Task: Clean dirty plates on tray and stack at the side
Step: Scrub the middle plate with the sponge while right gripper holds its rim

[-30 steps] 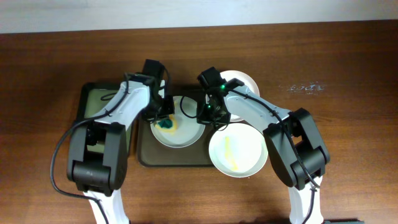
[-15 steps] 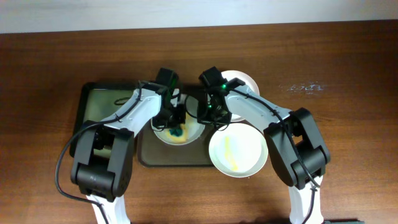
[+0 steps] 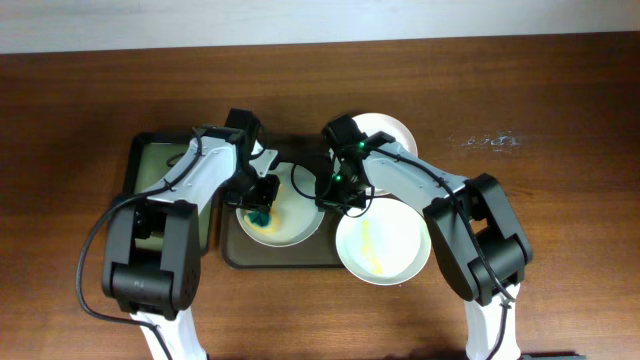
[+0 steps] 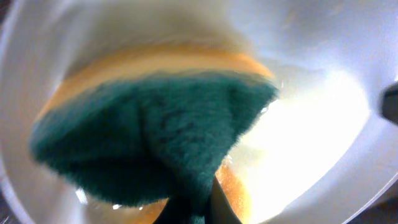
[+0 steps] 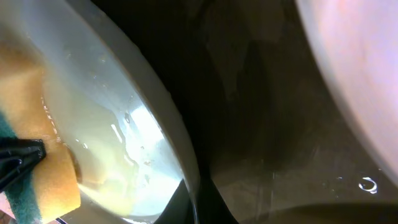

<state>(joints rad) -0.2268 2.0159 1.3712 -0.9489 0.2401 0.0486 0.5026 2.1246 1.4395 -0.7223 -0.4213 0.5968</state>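
Overhead, L to R: left gripper (image 3: 261, 203) pinches green-yellow sponge (image 3: 264, 218) onto first plate (image 3: 295, 226) on brown tray (image 3: 232, 250). Right gripper (image 3: 336, 197) nipped on its rim. Second plate (image 3: 385, 250), yellow-smeared, overhangs tray's R edge. Third plate (image 3: 393, 130) farther back, partly under R arm.

The tray (image 3: 233, 252) is crowded by the left arm (image 3: 200, 165), right arm (image 3: 410, 178) and plates (image 3: 385, 245); open counter (image 3: 570, 220) is left far right.
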